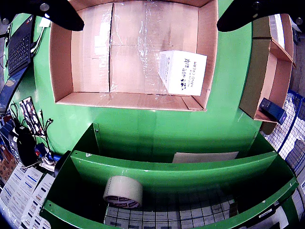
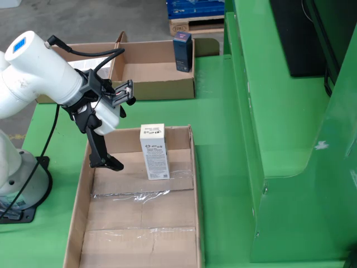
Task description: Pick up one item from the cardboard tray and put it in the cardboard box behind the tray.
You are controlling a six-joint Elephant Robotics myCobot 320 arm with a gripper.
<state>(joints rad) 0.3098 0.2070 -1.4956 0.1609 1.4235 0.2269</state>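
Here, a white hand-cream carton (image 2: 154, 152) upright in the cardboard tray (image 2: 78, 206), toward two o'clock in the fixed view, gripper (image 2: 109, 163) empty above the tray's ten o'clock corner, fingers spread wide, cardboard box (image 2: 159, 86) beyond on the green bench (image 2: 217, 145), holding a dark blue box (image 2: 182, 51).

Roll of clear packing tape (image 1: 123, 192) on green metal shelf (image 1: 176, 174); black laptop keyboard (image 1: 19, 45) at wrist view's left edge.

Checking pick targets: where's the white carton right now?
The white carton stands upright in the near cardboard box, at its far end near the right wall in the fixed view, just right of the open gripper. In the gripper view it sits at centre right.
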